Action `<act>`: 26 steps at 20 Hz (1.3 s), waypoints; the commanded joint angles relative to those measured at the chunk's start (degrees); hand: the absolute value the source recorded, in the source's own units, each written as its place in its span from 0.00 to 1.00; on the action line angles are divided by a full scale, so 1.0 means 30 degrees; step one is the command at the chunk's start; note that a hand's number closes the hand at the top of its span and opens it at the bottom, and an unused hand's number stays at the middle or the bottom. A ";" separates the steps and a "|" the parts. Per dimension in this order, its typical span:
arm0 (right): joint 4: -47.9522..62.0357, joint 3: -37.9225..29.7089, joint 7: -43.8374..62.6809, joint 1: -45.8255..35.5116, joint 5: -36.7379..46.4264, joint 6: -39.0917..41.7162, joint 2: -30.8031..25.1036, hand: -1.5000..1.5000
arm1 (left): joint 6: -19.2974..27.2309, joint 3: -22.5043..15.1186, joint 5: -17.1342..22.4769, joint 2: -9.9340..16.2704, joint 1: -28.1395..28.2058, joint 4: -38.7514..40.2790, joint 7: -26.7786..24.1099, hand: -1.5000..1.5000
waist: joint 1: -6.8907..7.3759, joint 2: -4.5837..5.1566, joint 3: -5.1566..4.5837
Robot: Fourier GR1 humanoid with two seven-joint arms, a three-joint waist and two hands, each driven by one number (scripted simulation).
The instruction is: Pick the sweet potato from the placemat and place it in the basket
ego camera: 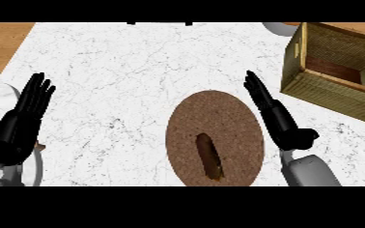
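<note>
Sweet potato (209,156) lies lengthwise on the brown placemat (214,121), lower centre of the frame, untouched. Just right of the mat, the right hand (274,113) has its fingers straight, likely staged for the grasp. The basket (324,70) waits upper right. The left hand (25,113) rests spread at the left edge.

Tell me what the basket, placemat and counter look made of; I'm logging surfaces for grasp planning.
Basket: looks woven, wicker or rattan, olive-tan, matte; fine mesh texture on its walls, with a reddish-brown inside.
Placemat: brown, matte and speckled, possibly cork or felt; the grain leaves it open.
Counter: white with thin grey veins, like marble or marble-look stone; no glare shows.
</note>
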 commanded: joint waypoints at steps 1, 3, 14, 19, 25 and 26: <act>-0.0567 0.0349 0.1471 -0.1752 0.0331 0.1313 -0.0193 1.00 | -0.0355 0.0226 -0.0371 -0.0451 0.0110 0.0908 -0.0179 0.50 | -0.0270 0.0193 0.0146; -0.0036 0.1325 0.2448 -0.5389 0.0399 0.2510 0.0084 1.00 | 0.0003 0.0061 -0.0319 0.0586 -0.1233 0.1051 0.1988 0.50 | 0.0204 0.0323 0.0146; -0.0557 1.3422 0.1483 -0.7423 1.1562 0.2293 0.3535 0.00 | 0.0774 -0.1358 -0.0810 -0.0299 -0.3553 0.2934 0.5667 0.50 | -0.0289 0.0238 0.0149; -0.1344 1.6141 0.8412 -0.8016 1.2316 0.0617 0.4730 0.00 | 0.0503 -0.1056 -0.0883 -0.0256 -0.4143 0.3431 0.6151 0.50 | -0.0162 0.0128 0.0128; -0.2177 1.5282 1.6314 -1.3339 1.2932 0.5878 0.4786 0.00 | 0.0661 -0.1460 -0.1186 -0.0737 -0.3903 0.3847 0.5970 0.50 | -0.0382 -0.0119 0.0047; -0.1457 1.4924 1.6964 -1.4303 1.3846 0.6285 0.4790 0.00 | 0.0625 -0.1510 -0.1002 -0.0766 -0.3739 0.3232 0.6220 0.50 | -0.0230 -0.0196 0.0068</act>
